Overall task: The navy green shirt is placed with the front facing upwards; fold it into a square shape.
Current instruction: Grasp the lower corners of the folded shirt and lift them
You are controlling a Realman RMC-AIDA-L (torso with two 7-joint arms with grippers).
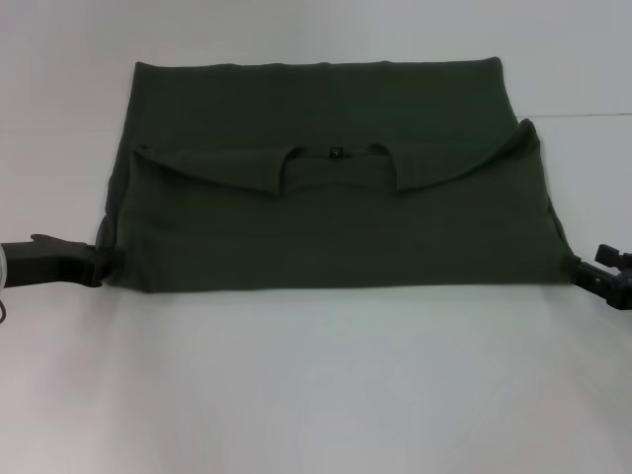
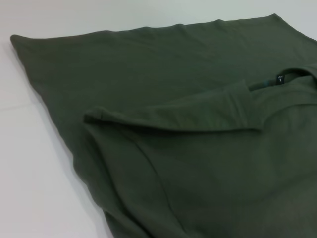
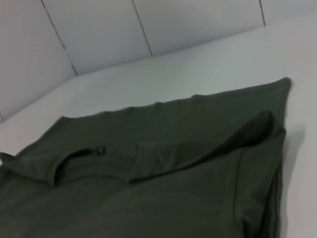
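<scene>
Two grippers at the shirt (image 1: pixel 326 212) fold's near corners.
Left gripper (image 1: pixel 99 265) holds its corner, right gripper (image 1: pixel 583 269): grip cannot be told; corners should be kept level.

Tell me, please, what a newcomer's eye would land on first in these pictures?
First the dark olive-green shirt, spread wide across the middle of the white table, its near part folded up over the rest so the collar and small label lie on top. Then the two black grippers: the left gripper at the shirt's near left corner and the right gripper at its near right corner.
</scene>
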